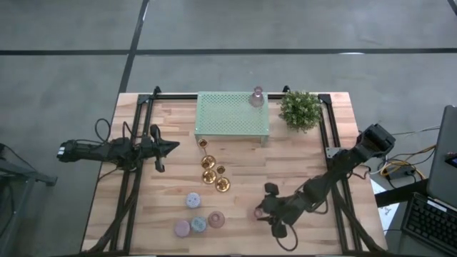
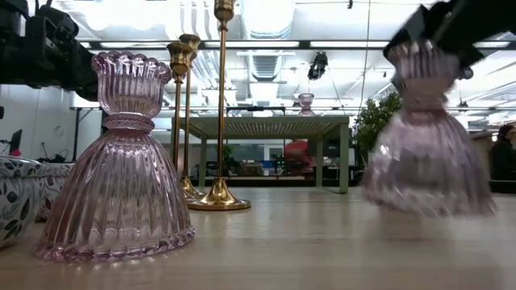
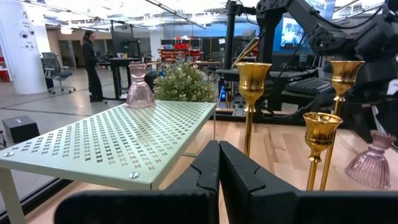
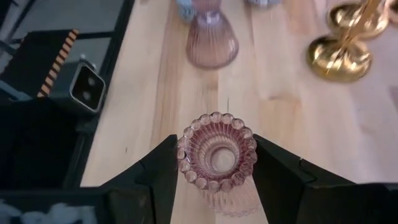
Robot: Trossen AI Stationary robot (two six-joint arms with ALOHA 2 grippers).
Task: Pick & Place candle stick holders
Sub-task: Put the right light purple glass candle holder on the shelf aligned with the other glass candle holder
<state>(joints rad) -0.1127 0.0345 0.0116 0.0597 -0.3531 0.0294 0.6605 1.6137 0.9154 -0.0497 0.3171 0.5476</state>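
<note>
Right wrist view looks straight down the open mouth of a pink glass holder [image 4: 216, 155], its long axis vertical, cup up and flared skirt down, with the right gripper [image 4: 214, 163] clamped on its scalloped rim from both sides. From above, this gripper [image 1: 265, 212] sits near the front edge of the tabletop [image 1: 314, 146], right of centre. In the low view the held holder [image 2: 426, 137] stands upright, and its blurred base appears just above the wood.

A second pink glass holder [image 2: 115, 165] stands upright on the table near the front edge, beside the squat pastel holders [image 1: 194, 214]. Gold stemmed holders [image 1: 212, 171] stand upright in a cluster near the table's middle. A third glass holder [image 1: 256, 97] stands on the back edge of the mint-green perforated stand [image 1: 232, 114].

Over the left edge, the left gripper [image 1: 170, 147] waits with its fingers [image 3: 239, 177] together, pointing toward the table's middle.
</note>
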